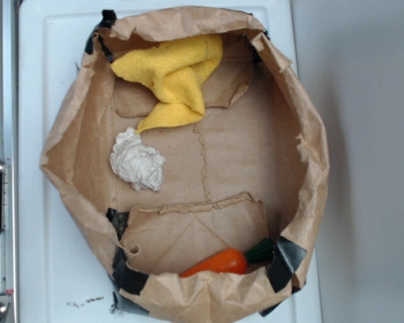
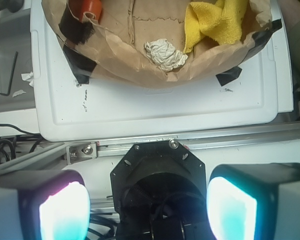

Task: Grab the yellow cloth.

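The yellow cloth lies crumpled in soft folds at the far end of a brown paper bag. In the wrist view the yellow cloth shows at the upper right, inside the paper bag. My gripper is open, its two pads wide apart at the bottom of the wrist view with nothing between them. It hangs well away from the bag, above the robot's base, and does not show in the exterior view.
A crumpled white paper wad sits beside the cloth, and an orange carrot lies at the bag's near end. The bag rests on a white tray. A metal rail runs along the tray's edge.
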{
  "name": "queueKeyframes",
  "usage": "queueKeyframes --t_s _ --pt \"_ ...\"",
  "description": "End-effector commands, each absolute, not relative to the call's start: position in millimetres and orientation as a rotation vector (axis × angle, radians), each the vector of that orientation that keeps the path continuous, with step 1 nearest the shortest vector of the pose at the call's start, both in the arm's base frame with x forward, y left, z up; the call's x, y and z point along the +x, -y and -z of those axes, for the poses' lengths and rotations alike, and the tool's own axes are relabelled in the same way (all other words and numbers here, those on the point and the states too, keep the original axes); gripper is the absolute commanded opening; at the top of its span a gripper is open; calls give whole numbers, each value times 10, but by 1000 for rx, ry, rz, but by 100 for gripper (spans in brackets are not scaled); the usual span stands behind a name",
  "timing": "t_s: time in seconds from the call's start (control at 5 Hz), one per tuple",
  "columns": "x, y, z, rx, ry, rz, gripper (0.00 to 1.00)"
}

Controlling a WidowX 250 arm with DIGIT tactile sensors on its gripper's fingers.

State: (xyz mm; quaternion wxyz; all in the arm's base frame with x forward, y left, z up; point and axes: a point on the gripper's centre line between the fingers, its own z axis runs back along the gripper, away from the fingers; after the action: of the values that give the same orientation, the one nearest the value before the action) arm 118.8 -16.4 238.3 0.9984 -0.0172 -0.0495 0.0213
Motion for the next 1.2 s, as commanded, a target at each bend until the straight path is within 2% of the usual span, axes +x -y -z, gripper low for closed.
queueKeyframes --t_s 0.0,0.2,0.4,1.0 --pt "2139 133 -2105 -12 201 -115 100" --pt "2449 -115 -1935 -69 352 -361 100" --pt "2584 -304 -1760 -67 414 -611 100" --pt "2584 -304 -1760 -67 414 -611 100"
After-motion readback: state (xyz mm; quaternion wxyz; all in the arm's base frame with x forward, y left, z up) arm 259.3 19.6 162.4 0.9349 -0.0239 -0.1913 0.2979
